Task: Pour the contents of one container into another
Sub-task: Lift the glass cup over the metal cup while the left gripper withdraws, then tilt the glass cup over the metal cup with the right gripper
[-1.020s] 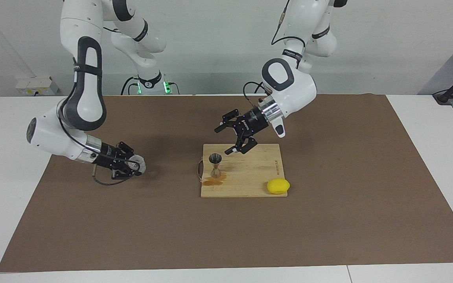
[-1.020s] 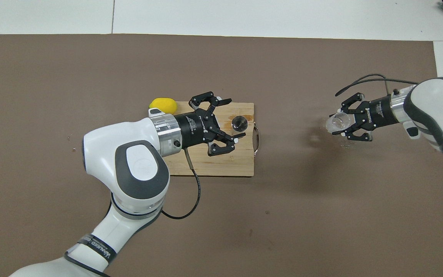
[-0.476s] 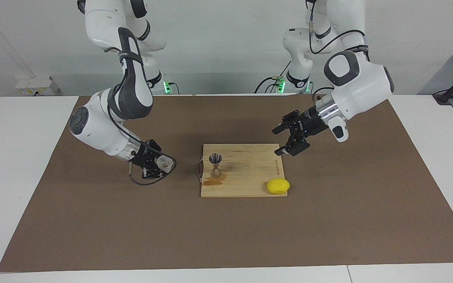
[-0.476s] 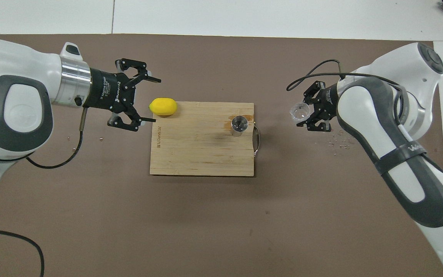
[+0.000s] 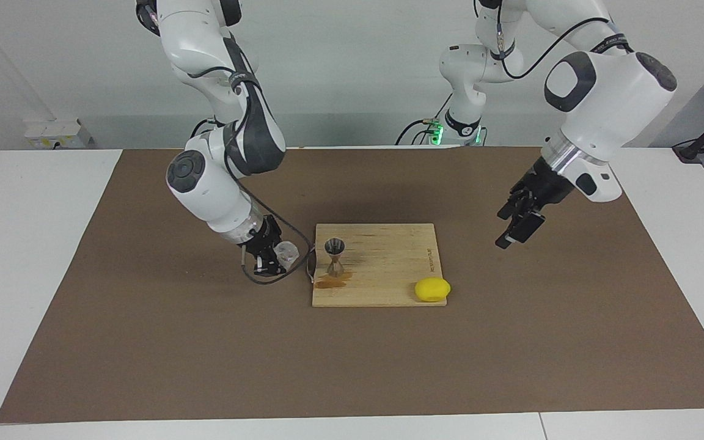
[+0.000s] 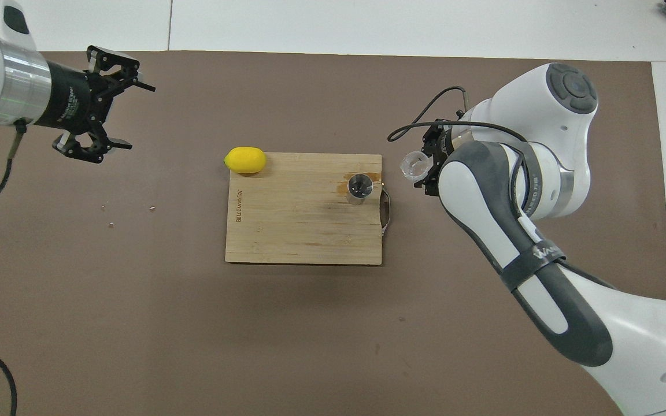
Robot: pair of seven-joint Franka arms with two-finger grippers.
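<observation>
The clear glass cup (image 5: 286,252) is held in my right gripper (image 5: 278,258), low over the brown mat beside the cutting board's handle end. In the overhead view the cup (image 6: 414,166) sits at the gripper (image 6: 425,169), in plain view. The steel jigger (image 5: 334,256) stands upright on the wooden cutting board (image 5: 388,269), close to the cup; it also shows in the overhead view (image 6: 359,188). A brown wet stain (image 5: 332,282) lies at its foot. My left gripper (image 5: 518,223) is open and empty over the mat toward the left arm's end; it also shows in the overhead view (image 6: 104,118).
A yellow lemon (image 5: 432,289) lies at the board's corner toward the left arm's end, farther from the robots than the jigger. The board has a metal handle (image 6: 387,211) at the jigger's end. A brown mat (image 5: 144,342) covers the table.
My right gripper has carried the glass cup across the mat to just beside the board's handle end. My left gripper has drawn away from the board toward its own end.
</observation>
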